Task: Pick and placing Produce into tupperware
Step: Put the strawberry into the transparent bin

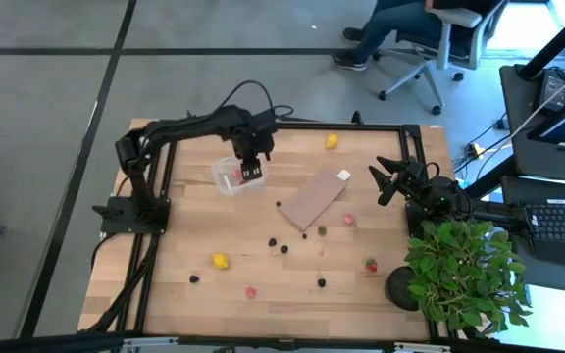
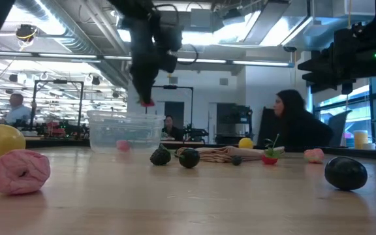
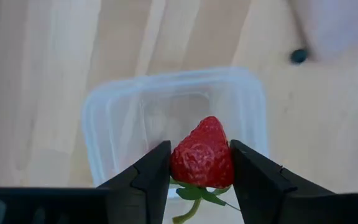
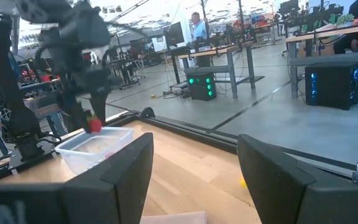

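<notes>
**Strawberry held over the clear tub**

Wooden planks make up the table (image 1: 263,284), which sits on a grey floor; beyond it is an open workshop with desks, screens and people seated in the background.

Left gripper (image 3: 201,171) hangs over the clear tub (image 1: 231,175), which stands on the far left part of the table. Its two dark fingers (image 3: 148,177) are closed part-way, pinching a red strawberry (image 3: 202,154) between them, with the green stalk poking out below. In the low view the berry sits above the tub's rim, not touching it. A small pink piece (image 2: 123,145) already lies inside the tub.

Right gripper (image 1: 388,179) waits at the far right of the table, well apart from the tub, fingers spread wide and holding nothing. Just beside that arm, at the right edge, stands a leafy potted plant (image 1: 464,275).

A folded tan cloth (image 1: 313,198) lies near the middle of the table, between the two grippers. Loose fruit is scattered over the wood: a yellow lemon (image 1: 332,141) by the far edge, a second yellow piece (image 1: 220,260) toward the near left, a pink piece (image 1: 251,291) near the front edge, another pink one (image 1: 348,220) just right of the cloth, a red piece (image 1: 371,265) near the plant, and several small dark berries (image 1: 284,249) between the cloth and the front edge.
</notes>
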